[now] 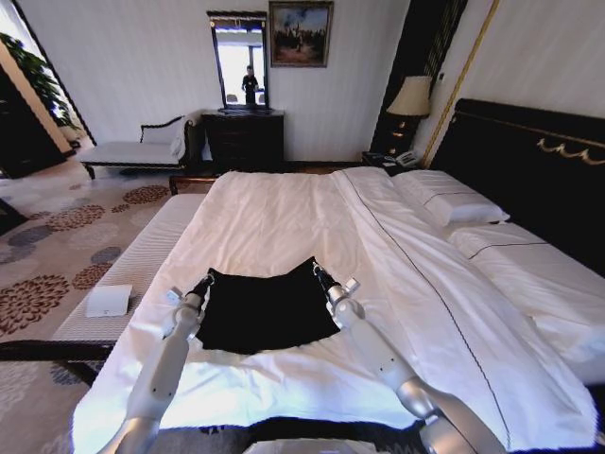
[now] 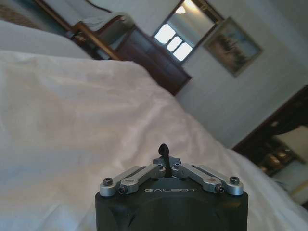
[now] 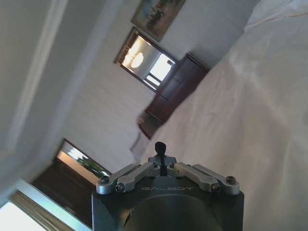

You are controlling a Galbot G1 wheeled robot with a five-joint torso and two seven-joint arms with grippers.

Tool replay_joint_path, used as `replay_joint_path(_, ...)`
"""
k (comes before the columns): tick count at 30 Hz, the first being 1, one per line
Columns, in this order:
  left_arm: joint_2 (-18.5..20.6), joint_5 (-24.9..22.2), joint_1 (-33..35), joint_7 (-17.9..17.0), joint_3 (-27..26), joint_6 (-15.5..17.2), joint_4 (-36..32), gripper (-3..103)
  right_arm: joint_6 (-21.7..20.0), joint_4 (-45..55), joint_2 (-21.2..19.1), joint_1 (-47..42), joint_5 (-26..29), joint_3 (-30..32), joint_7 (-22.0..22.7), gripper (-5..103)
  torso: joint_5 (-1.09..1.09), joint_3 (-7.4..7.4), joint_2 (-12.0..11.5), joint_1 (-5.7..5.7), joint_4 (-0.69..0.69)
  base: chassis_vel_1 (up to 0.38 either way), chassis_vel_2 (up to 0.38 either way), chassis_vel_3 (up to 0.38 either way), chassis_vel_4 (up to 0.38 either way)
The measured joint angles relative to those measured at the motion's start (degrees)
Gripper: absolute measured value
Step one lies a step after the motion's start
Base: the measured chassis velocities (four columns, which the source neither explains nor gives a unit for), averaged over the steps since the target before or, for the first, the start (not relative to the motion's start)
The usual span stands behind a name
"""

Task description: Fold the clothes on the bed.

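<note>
The left pincer sits at the upper left corner of a black garment, low and centre in the head view, and the right pincer sits at the garment's upper right corner. Each is clenched, its fingers drawn together to a point in its own wrist view (left pincer, right pincer), and each appears to pinch a corner of the dark cloth, though the cloth itself is hardly visible between the tips. The garment hangs between the pincers above the white sheet near the foot of the bed.

The step in hand looks like taking the two far corners to fold the garment over. To do it well, both arms should likely lift together and travel at the same pace, keeping the edge between them taut and level, so that the fold line comes out straight and the sheet beneath is not dragged along.

Beyond the garment, the bed runs toward the upper middle of the frame, with white pillows and a dark headboard at right. A lamp stands upper right, a dark dresser with a mirror upper centre, a chaise upper left, and patterned carpet at left.
</note>
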Motion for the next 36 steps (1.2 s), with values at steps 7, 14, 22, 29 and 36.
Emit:
replay_joint_path(7, 1.7, -0.7, 5.5, 5.2, -2.2, -0.3, -5.0, 0, 1.3, 5.1, -2.3, -7.4, 2.3, 2.3, -6.3, 1, 0.02, 0.00, 0.0, 0.00, -0.01, 0.000, 0.000, 0.000, 0.000)
replay_joint_path(14, 2.4, 0.7, 12.4, 8.0, -4.7, -1.1, -10.1, 0, 2.9, 8.7, -3.8, -13.0, 2.1, 4.3, -10.5, 1, 0.02, 0.00, 0.0, -0.01, 0.00, 0.000, 0.000, 0.000, 0.000)
replay_joint_path(22, 2.2, 2.0, 20.6, 7.8, -8.6, -2.3, -14.0, 0, 4.3, 12.1, -5.8, -17.9, 0.6, 5.6, -10.7, 1, 0.01, 0.00, 0.0, 0.00, 0.00, 0.000, 0.000, 0.000, 0.000)
replay_joint_path(29, 0.6, 3.2, 27.0, 7.5, -11.9, -3.7, -16.2, 0, 5.8, 12.4, -7.3, -21.9, -1.8, 6.9, -10.7, 1, 0.02, 0.01, 0.0, 0.01, 0.00, 0.000, 0.000, 0.000, 0.000)
replay_joint_path(36, -1.7, 5.8, 30.5, 7.0, -11.6, -5.2, -21.1, 0, 7.0, 12.3, -6.9, -25.3, -3.0, 9.2, -12.3, 1, 0.02, 0.00, 0.0, 0.01, -0.01, 0.000, 0.000, 0.000, 0.000)
